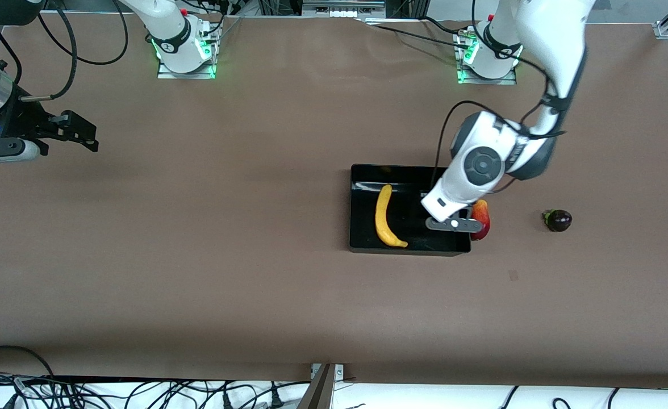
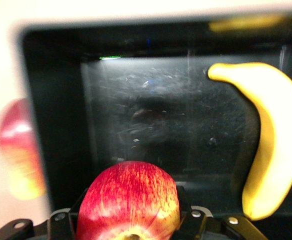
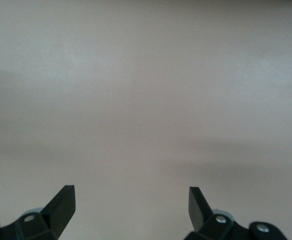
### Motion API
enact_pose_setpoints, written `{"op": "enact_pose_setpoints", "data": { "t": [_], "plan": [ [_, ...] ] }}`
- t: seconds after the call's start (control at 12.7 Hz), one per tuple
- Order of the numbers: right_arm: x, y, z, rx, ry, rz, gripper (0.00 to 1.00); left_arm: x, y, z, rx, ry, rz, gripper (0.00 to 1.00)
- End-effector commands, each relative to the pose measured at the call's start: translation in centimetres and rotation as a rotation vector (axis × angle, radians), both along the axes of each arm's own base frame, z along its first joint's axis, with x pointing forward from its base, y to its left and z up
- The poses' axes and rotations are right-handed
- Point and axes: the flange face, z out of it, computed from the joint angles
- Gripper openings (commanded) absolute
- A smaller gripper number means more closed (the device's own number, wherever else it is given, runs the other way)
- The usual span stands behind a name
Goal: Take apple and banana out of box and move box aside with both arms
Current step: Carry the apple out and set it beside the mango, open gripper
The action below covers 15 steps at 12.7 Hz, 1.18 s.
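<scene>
The black box sits mid-table with the yellow banana lying inside it. My left gripper hangs over the box's end toward the left arm and is shut on the red-yellow apple, which is hidden under the hand in the front view. The left wrist view shows the box floor and banana below it. A red-yellow mango lies on the table touching the box's outer wall, blurred in the left wrist view. A dark purple fruit lies farther toward the left arm's end. The pomegranate is out of view.
My right gripper is open and empty over bare brown table at the right arm's end; its wrist view shows only table. Cables lie along the table edge nearest the front camera.
</scene>
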Motion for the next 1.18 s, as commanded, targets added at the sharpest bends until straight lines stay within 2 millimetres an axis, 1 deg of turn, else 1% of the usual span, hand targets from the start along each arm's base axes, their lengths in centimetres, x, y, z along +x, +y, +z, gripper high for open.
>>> {"op": "enact_pose_setpoints", "data": {
  "t": [0.0,0.08,0.16,0.24,0.31,0.39,0.47,0.55,0.63,0.71,0.79,0.86,0.94,1.02,1.1],
  "plan": [
    [0.1,0.1,0.5,-0.003,-0.006,-0.006,1.00,3.3,4.7,5.1,0.000,0.026,0.004,0.13],
    [0.2,0.1,0.4,-0.004,-0.004,-0.004,1.00,4.1,8.2,5.1,-0.015,0.033,-0.029,0.14],
    [0.2,0.1,0.4,-0.003,-0.004,-0.004,1.00,4.7,12.7,4.1,-0.037,0.054,-0.092,0.20],
    [0.1,0.3,0.5,-0.003,-0.006,-0.001,1.00,4.4,17.1,2.0,-0.062,0.099,-0.154,0.21],
    [0.2,0.3,0.4,-0.003,-0.006,-0.001,1.00,3.4,20.8,-0.4,-0.088,0.142,-0.185,0.22],
    [0.2,0.4,0.5,-0.003,-0.007,0.002,1.00,2.0,23.4,-2.6,-0.112,0.181,-0.197,0.24],
    [0.2,0.4,0.5,-0.003,-0.007,0.002,1.00,0.7,25.1,-4.7,-0.130,0.193,-0.183,0.25],
    [0.2,0.5,0.5,-0.003,-0.007,0.004,1.00,-0.9,26.3,-7.1,-0.138,0.185,-0.154,0.25],
    [0.3,0.5,0.6,-0.002,-0.018,0.004,1.00,-1.9,26.5,-8.9,-0.137,0.147,-0.145,0.28],
    [0.4,0.5,0.8,-0.001,-0.029,0.004,1.00,-2.1,25.9,-9.6,-0.131,0.107,-0.153,0.29],
    [0.4,0.6,0.9,0.001,-0.032,0.005,1.00,-1.8,25.4,-10.0,-0.128,0.087,-0.162,0.34],
    [0.4,0.6,0.8,0.001,-0.030,0.004,1.00,-1.7,24.9,-10.4,-0.128,0.088,-0.173,0.59],
    [0.4,0.6,0.8,0.001,-0.030,0.004,1.00,-1.7,25.1,-10.6,-0.132,0.088,-0.166,1.00],
    [0.4,0.6,0.8,0.001,-0.030,0.004,1.00,-1.2,24.6,-9.5,-0.129,0.074,-0.168,1.00],
    [0.4,0.6,0.8,0.001,-0.030,0.004,1.00,-0.2,24.1,-7.4,-0.126,0.041,-0.174,1.00]
  ]
}}
